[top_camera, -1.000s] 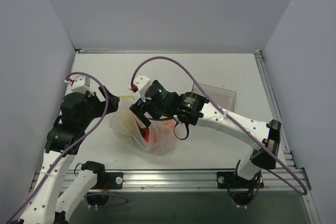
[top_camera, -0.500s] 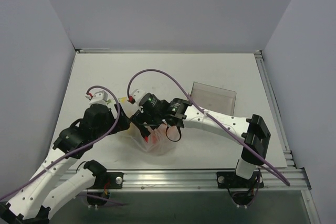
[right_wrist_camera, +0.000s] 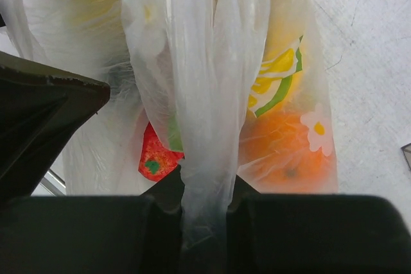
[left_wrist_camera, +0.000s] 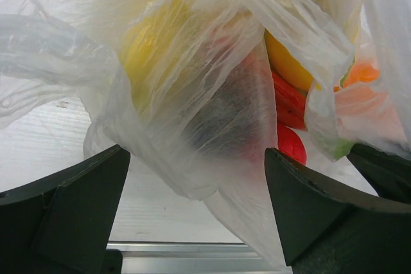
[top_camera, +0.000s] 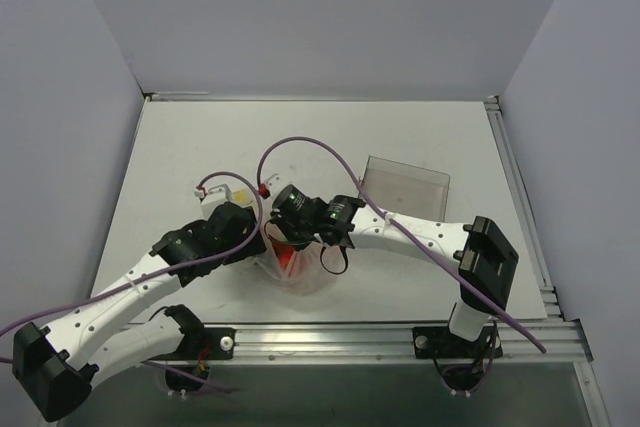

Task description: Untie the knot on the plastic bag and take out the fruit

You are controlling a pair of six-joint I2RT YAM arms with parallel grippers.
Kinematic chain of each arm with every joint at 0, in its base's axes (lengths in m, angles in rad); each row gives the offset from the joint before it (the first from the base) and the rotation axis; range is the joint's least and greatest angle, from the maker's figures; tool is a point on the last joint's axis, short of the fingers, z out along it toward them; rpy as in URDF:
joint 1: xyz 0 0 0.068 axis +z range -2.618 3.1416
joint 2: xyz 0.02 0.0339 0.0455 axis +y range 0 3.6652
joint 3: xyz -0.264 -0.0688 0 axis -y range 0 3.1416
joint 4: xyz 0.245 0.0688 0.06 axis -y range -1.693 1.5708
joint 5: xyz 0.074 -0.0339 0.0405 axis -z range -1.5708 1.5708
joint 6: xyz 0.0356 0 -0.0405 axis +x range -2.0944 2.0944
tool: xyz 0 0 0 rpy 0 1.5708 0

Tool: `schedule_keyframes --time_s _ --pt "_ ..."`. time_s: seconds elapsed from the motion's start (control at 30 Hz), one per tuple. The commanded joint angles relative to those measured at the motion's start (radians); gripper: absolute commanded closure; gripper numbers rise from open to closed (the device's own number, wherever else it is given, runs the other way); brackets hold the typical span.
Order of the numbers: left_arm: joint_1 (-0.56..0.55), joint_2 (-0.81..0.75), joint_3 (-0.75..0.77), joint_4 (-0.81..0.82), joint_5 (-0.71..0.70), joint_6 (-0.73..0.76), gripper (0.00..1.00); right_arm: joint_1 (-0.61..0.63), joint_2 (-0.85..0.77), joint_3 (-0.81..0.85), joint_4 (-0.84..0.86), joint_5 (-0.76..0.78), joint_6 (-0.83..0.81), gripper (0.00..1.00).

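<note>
Only in wrist views: right jaws clamped on plastic bag [right_wrist_camera: 204, 126] strand, left jaws apart, bag between.

Two arms of white tubular links, left arm [top_camera: 112, 302], right arm [top_camera: 420, 237], bulky black joint housings [top_camera: 487, 259], black base mounts [top_camera: 440, 344], looping purple cables [top_camera: 320, 145], red wrist connector [top_camera: 263, 188], left hand [left_wrist_camera: 196, 184] with matte black wedge-shaped fingers [left_wrist_camera: 70, 203]

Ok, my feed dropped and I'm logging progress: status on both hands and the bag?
Right hand shut on a bunched strip of the plastic bag. Left hand open, bag between its fingers. Fruit inside. Nothing blocking.
</note>
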Motion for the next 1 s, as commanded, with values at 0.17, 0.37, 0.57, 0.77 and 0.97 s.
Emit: schedule_keyframes --time_s 0.17,0.37,0.57,0.77,0.97 --pt "-0.009 0.046 -0.006 0.142 -0.023 -0.08 0.03 -0.012 -0.127 -0.091 0.143 0.017 0.08 1.0" --pt "-0.009 0.086 -0.052 0.196 -0.006 -0.138 0.03 -0.012 -0.156 -0.142 0.217 -0.011 0.121 1.0" --pt "-0.009 0.136 -0.063 0.228 -0.043 -0.16 0.03 -0.012 -0.17 -0.172 0.246 -0.012 0.138 1.0" --pt "-0.008 0.143 -0.037 0.239 -0.119 -0.099 0.6 -0.045 -0.188 -0.218 0.25 0.04 0.155 1.0" --pt "0.08 0.068 -0.026 0.224 -0.152 0.035 1.0 -0.267 -0.266 -0.393 0.287 0.057 0.362 1.0"
